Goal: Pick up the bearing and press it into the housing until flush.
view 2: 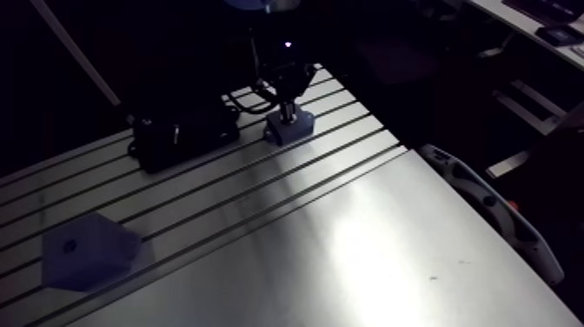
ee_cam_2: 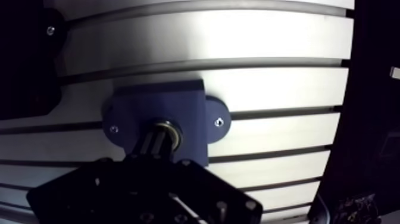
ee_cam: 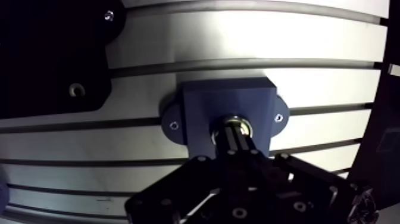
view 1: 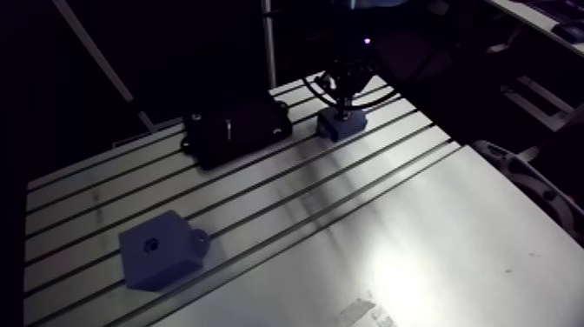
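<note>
A dark blue housing (ee_cam: 202,107) with two screwed side ears stands on the slotted table (ee_cam: 250,42). In its bore sits the metal bearing (ee_cam: 244,124), of which only a shiny rim shows. My gripper (ee_cam: 234,138) stands directly over it, fingers (ee_cam: 224,140) pressed together and their tips resting on the bearing. In the arm view the gripper (view 1: 346,109) comes straight down onto the same housing (view 1: 335,127) at the table's far side.
A black fixture (view 1: 235,130) lies just left of the housing, close beside the gripper (ee_cam: 53,53). A second blue block (view 1: 156,252) with a hole sits at the near left. A smooth plate (view 1: 417,252) covers the near right.
</note>
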Controlling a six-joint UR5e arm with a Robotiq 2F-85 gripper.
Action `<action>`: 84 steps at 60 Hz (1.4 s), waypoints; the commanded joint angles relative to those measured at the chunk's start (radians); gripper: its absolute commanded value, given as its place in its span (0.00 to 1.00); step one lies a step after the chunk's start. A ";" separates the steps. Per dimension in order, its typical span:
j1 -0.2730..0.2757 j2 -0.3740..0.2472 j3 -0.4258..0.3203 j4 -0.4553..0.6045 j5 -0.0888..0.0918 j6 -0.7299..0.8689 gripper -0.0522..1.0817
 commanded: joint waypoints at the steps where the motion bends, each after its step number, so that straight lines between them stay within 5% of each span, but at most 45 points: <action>1: 0.000 0.001 -0.003 0.000 -0.001 -0.001 1.00; 84: -0.006 0.004 0.012 -0.001 0.001 -0.003 1.00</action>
